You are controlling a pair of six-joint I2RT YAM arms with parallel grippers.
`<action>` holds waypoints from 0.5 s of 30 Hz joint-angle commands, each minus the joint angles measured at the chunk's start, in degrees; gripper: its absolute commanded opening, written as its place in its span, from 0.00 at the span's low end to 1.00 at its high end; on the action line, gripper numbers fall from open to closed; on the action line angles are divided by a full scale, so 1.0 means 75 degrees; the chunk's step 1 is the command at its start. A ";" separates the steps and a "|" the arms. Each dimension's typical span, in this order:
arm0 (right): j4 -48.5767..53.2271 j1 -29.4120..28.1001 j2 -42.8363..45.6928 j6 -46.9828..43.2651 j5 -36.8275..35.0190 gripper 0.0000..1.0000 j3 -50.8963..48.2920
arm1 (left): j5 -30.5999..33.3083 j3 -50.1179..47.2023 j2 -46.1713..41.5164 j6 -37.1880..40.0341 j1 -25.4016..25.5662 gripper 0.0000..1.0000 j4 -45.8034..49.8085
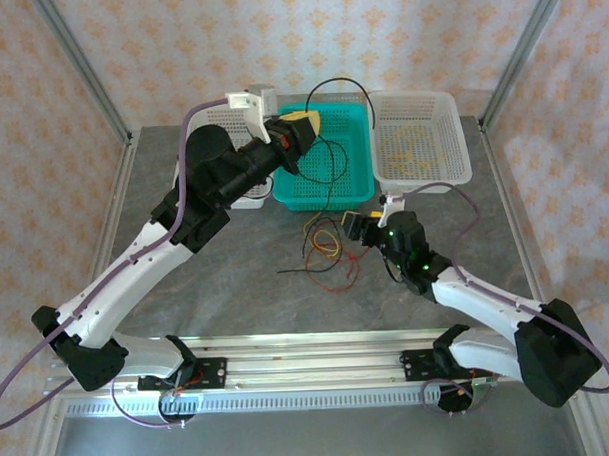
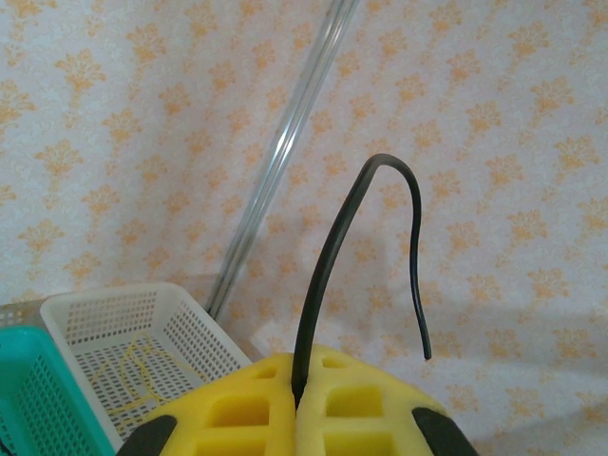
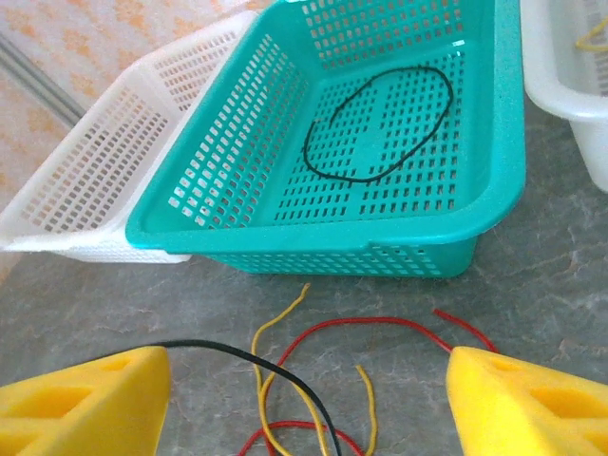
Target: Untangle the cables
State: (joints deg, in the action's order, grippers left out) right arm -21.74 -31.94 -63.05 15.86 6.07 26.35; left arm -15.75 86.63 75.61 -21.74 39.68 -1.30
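Snag risk 1 concerns the teal basket (image 1: 343, 197) at upper centre of the top view. The left gripper (image 2: 296, 389), pressed together on a black cable (image 2: 328, 256), holds it raised above this basket. A black strand appears to run from there over the near rim down toward the table (image 1: 216, 271). Lifting further could drag the tangle along, and releasing now could leave the strand draped over the rim.

Snag risk 2 concerns the right gripper (image 3: 309, 366). It is spread wide and hovers low over the remaining cables (image 1: 325, 252), which are red, yellow and black strands crossing just below the basket. Closing here could pinch 2 strands at once.

Surroundings: 2 white baskets flank the teal one. The right white basket (image 1: 421, 134) holds a yellow strand. The left arm crosses over the left white basket (image 1: 213, 118) and obstructs access to it. 1 black loop (image 3: 380, 123) lies inside the teal basket.
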 commanded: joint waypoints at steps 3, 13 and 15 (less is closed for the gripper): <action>-0.1541 -0.0018 0.0078 -0.1762 0.0661 0.76 -0.0325 | 0.0043 0.0074 -0.0211 0.0062 -0.0064 0.00 0.0091; -0.1515 -0.0018 -0.1613 -0.3507 0.2350 0.69 0.0402 | -0.0051 0.0145 -0.0156 0.0029 -0.0064 0.00 0.0091; -0.1582 -0.0019 -0.1875 -0.3579 0.2239 0.70 0.0500 | -0.0056 0.0145 -0.0154 0.0027 -0.0064 0.00 0.0080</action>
State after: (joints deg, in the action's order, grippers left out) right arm -30.55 -31.97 -75.61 -6.94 21.12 27.86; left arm -15.79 86.63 75.61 -21.76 39.68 -0.60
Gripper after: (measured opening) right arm 0.695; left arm 0.048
